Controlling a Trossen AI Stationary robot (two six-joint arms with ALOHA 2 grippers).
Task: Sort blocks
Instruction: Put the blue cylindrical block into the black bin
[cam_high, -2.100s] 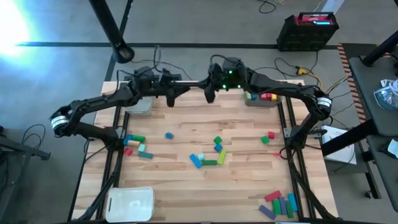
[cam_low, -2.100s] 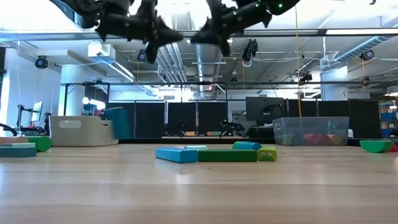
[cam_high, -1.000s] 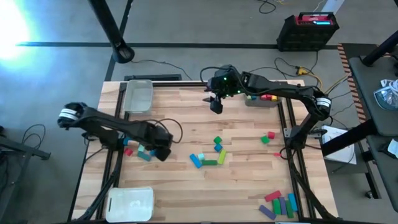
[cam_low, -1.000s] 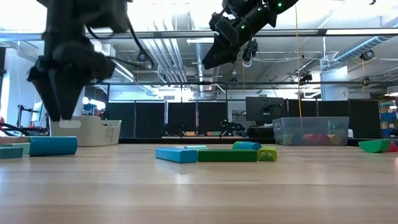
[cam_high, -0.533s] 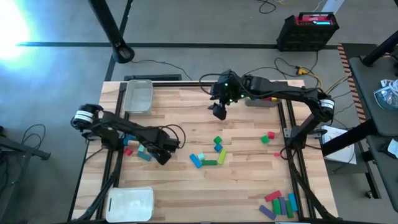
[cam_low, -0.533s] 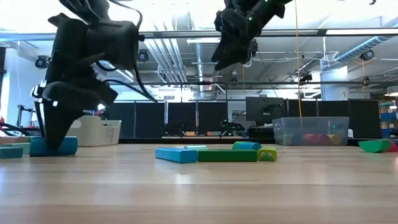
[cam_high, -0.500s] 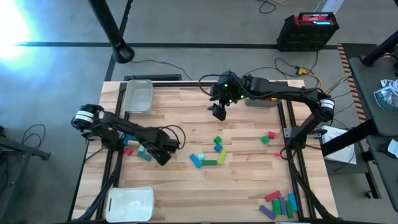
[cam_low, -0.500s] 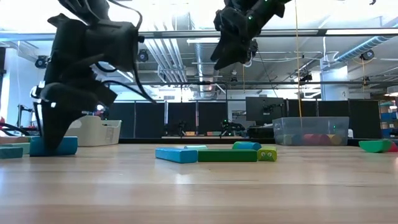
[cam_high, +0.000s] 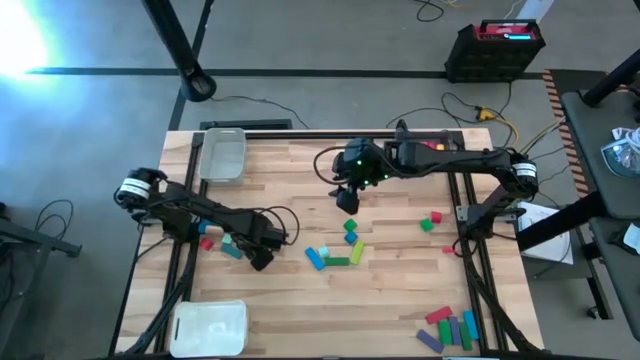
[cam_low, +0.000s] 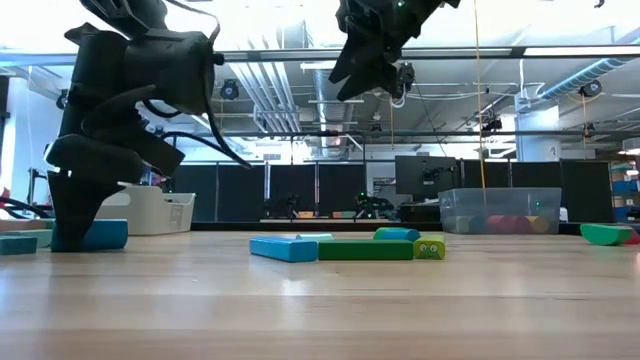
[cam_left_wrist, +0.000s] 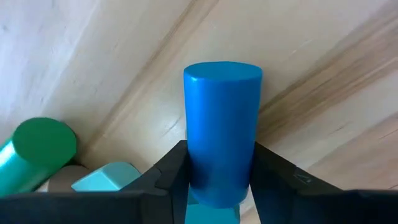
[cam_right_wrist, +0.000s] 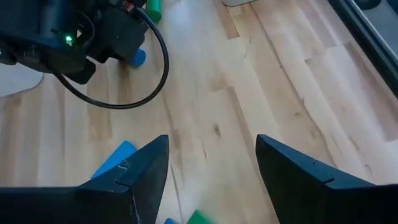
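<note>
Overhead: a wooden table w/ coloured blocks scattered in four loose groups. The left claw (cam_high: 262, 257) is down at the table in the left-hand group. The right claw (cam_high: 346, 199) hangs above the table's middle, just behind the centre pile of blocks (cam_high: 338, 250).

Left wrist cam: the two dark fingers (cam_left_wrist: 168, 177) are pressed against both sides of a blue cylinder (cam_left_wrist: 222, 127) lying on the wood, so that claw is closed on it. A green cylinder (cam_left_wrist: 38, 152) and a light teal block (cam_left_wrist: 106, 178) lie right beside it.

Right wrist cam: its fingers (cam_right_wrist: 142, 168) stand wide apart w/ nothing between them, bare wood below, so that claw is open.

Risks, as a judgement: the cylinder is round and smooth, gripped near one end, so it could swivel or slip out when lifted. The green and teal neighbours sit close enough that a finger could nudge them. The right arm heads toward the centre pile; if both arms swing over the middle they could clash.

View differences: only the left wrist cam proves the grip. The table-level cam shows the left claw (cam_low: 75, 215) resting at table height beside a blue piece, but the contact is hidden behind the dark arm. Overhead alone gives the layout: a pale grey tray (cam_high: 222, 157) at the back left, a white tray (cam_high: 209, 328) at the front left, and a row of blocks (cam_high: 448, 328) at the front right.
</note>
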